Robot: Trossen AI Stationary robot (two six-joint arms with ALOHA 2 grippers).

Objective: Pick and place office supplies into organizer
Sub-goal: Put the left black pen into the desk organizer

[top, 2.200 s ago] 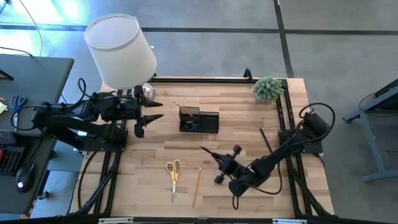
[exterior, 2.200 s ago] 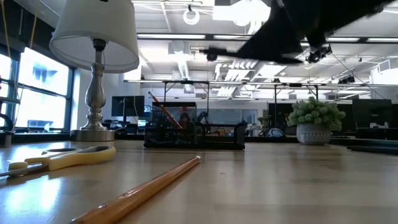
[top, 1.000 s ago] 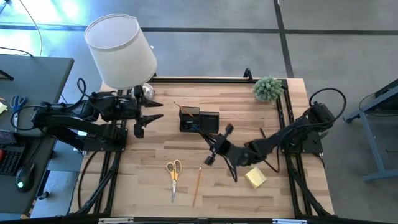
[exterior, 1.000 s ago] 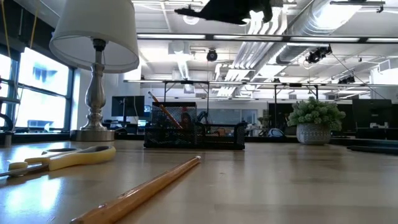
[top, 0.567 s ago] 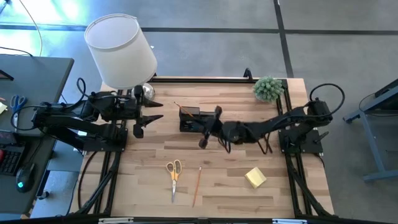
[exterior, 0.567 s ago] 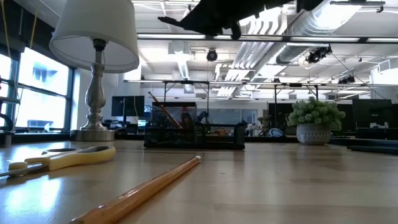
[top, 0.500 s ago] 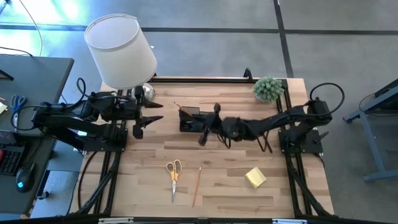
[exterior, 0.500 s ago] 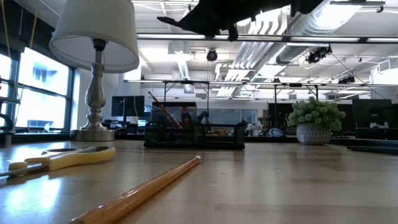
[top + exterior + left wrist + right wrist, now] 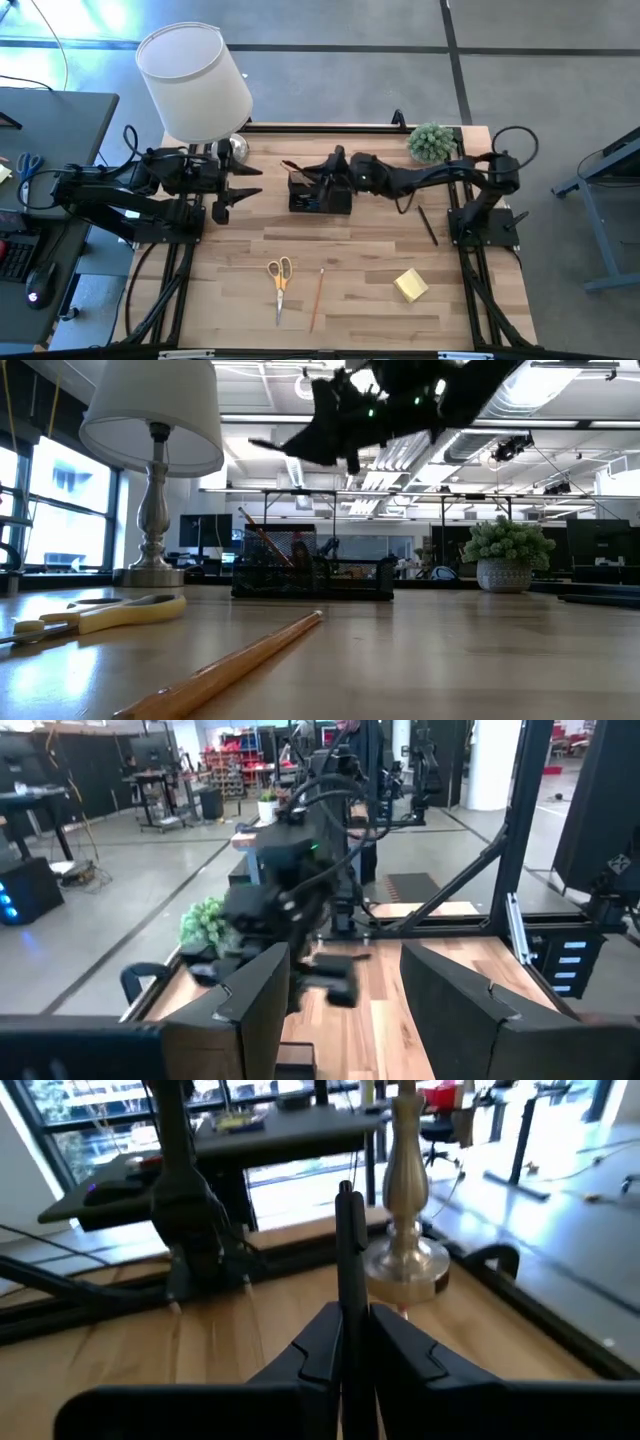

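The right end effector (image 9: 327, 172), clamped on a dark pen (image 9: 350, 1230), has swung from the near right of the bench to above the organizer (image 9: 320, 193), uncovering the yellow sticky-note pad (image 9: 410, 286).

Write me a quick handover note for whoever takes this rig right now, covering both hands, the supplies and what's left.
Right hand: shut on a dark pen, hovering above the organizer.
Left hand: open, parked by the lamp.
Done: the organizer already holds a pencil.
Left: drop the pen in; then the yellow-handled scissors, the loose pencil, the sticky-note pad and another dark pen, all on the table.
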